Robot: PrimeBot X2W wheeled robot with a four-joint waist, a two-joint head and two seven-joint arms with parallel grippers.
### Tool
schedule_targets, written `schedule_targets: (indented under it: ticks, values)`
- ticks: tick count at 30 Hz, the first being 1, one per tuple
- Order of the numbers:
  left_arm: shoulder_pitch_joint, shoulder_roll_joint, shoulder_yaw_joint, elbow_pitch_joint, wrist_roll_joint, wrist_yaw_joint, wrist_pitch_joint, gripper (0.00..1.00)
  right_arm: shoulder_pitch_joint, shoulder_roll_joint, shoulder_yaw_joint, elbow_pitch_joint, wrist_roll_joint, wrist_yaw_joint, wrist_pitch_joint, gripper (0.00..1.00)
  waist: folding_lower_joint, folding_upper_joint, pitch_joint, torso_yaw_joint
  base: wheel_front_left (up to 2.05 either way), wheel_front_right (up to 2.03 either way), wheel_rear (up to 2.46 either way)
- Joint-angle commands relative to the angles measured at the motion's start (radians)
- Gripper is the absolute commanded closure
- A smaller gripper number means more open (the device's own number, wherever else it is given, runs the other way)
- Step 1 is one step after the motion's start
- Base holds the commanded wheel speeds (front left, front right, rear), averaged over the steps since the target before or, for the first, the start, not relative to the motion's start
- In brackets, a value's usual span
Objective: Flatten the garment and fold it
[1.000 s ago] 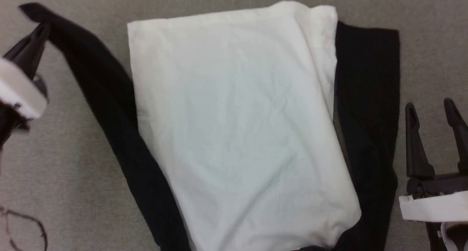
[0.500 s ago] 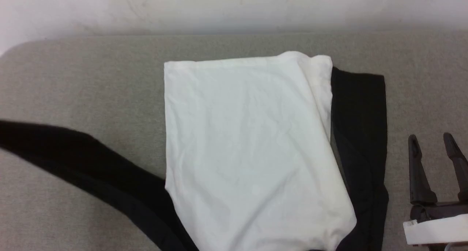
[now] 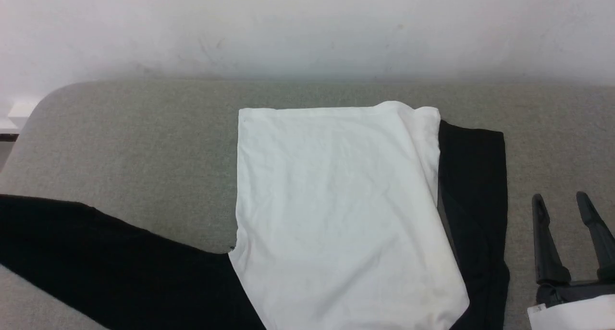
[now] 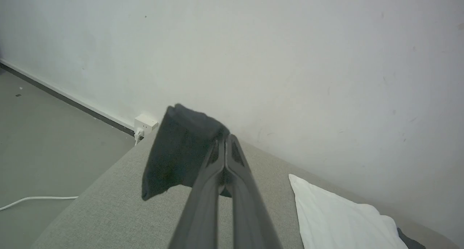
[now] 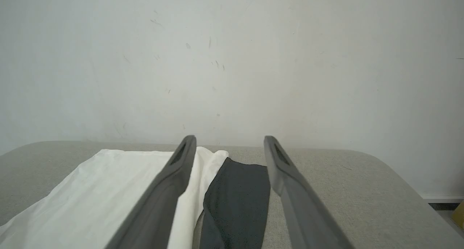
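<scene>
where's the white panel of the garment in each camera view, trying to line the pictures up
Head view: white panel at centre, running to the bottom edge.
Left wrist view: lower right corner, right of the left gripper.
Right wrist view: lower left, partly behind the right gripper.
Shared landmark: the pale wall behind the grey surface.

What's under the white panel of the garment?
The grey padded surface shows around the white panel. A black section emerges from beneath its right edge; a black sleeve runs out lower left. How far either extends underneath is covered.
</scene>
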Motion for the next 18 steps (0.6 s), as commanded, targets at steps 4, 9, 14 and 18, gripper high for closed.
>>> schedule_targets:
  ticks: [4,9,14,18]
  values:
    - [-0.037,0.016,-0.078,-0.094,-0.005,-0.004,0.012,1.0,0.019,0.003,-0.017,-0.003,0.015,-0.001,-0.005,0.0,0.0001,0.0,-0.007,-0.002,0.0,0.0,0.0]
    - [-0.157,0.041,-0.297,-0.198,0.047,0.004,0.033,1.0,0.002,0.003,-0.068,-0.035,0.003,-0.001,0.003,0.0,0.0001,0.0,0.008,-0.004,0.0,0.0,0.0]
    - [-0.327,0.025,-0.545,-0.24,0.122,0.004,0.068,1.0,-0.027,0.003,-0.118,-0.067,-0.009,-0.001,0.016,0.0,0.0001,0.0,0.022,-0.004,0.0,0.0,0.0]
    - [-0.528,-0.077,-0.831,-0.195,0.215,-0.015,0.128,1.0,-0.054,0.003,-0.16,-0.087,-0.009,-0.001,0.026,0.0,0.0001,0.0,0.039,-0.006,0.0,0.0,0.0]
